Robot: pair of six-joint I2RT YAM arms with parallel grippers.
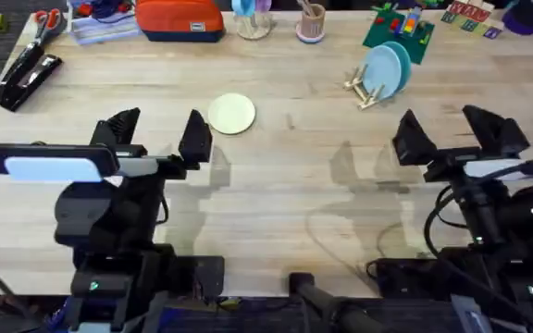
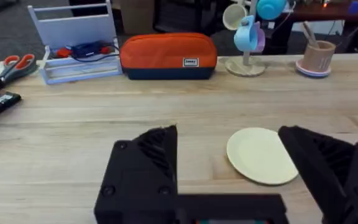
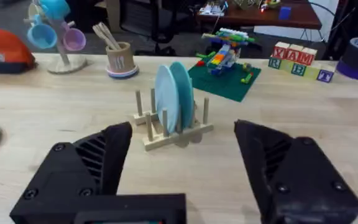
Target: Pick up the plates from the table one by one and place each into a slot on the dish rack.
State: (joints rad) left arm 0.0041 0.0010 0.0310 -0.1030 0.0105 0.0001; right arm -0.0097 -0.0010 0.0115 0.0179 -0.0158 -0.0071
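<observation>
Smooth round cream plate [image 1: 232,114] lies flat on the pale grainy wood desk [image 1: 285,185]; two glossy light blue plates [image 1: 387,69] stand upright in the pegged wooden dish rack [image 1: 366,90]. Left claw [image 1: 160,129] and right claw [image 1: 450,129] both gape wide, empty.

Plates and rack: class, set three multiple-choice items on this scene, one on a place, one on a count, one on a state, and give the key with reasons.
1. Where is the cream plate?
A. flat on the table
B. in the rack
C. in a tool

2. How many blue plates stand in the rack?
A. none
B. two
C. four

3. How is the left tool?
A. shut on a plate
B. open, holding nothing
C. shut, holding nothing

Key: 1 A, it lies flat on the wood; 2 B, two discs stand between the pegs; 3 B, its fingers are spread apart.
</observation>
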